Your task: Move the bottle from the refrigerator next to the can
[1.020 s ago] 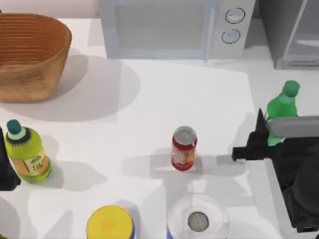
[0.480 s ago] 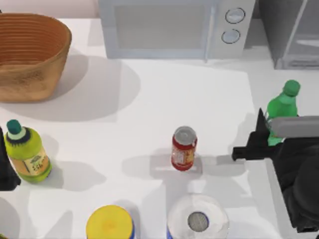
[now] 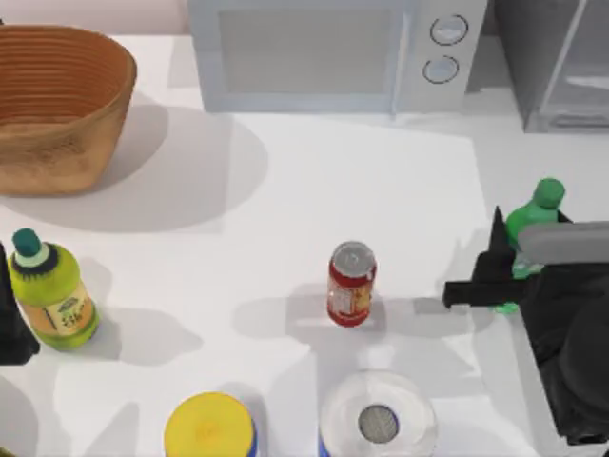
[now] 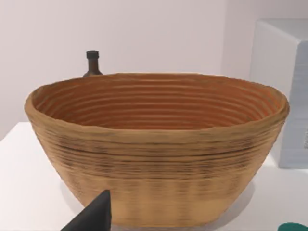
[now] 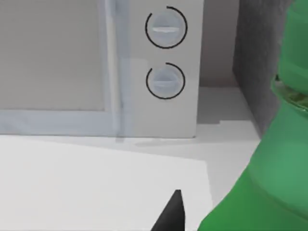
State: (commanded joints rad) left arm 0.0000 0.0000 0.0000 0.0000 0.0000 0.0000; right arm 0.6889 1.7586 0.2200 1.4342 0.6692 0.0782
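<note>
1. Top view, far left edge: the left claw (image 3: 11,324) sits parked beside the stout yellow-green bottle (image 3: 49,290); whether it is released or clenched, I cannot tell.
2. Up at the back left, the woven basket (image 3: 57,105) rests on the white counter (image 3: 285,200); the left wrist view looks straight at the basket (image 4: 154,149).
3. Along the near edge, a yellow-lidded canister (image 3: 209,428) stands beside a white roll (image 3: 378,419).
4. Centre stage: the red can (image 3: 351,284) stands upright, just behind the roll.
5. At the back, the white microwave (image 3: 324,52) shows its two round knobs.
6. Over to the right, the right claw (image 3: 497,274) is opening around the green bottle (image 3: 529,228), letting it go, its fingers by the bottle's upper part. The bottle is tilted, cap leaning away from the can, and sits well to the can's right, near the counter's right side.
7. Right wrist view: the green bottle (image 5: 269,159) looms close beside a dark finger (image 5: 169,216).
8. Back right corner: the grey refrigerator (image 3: 557,62), well behind the bottle.
</note>
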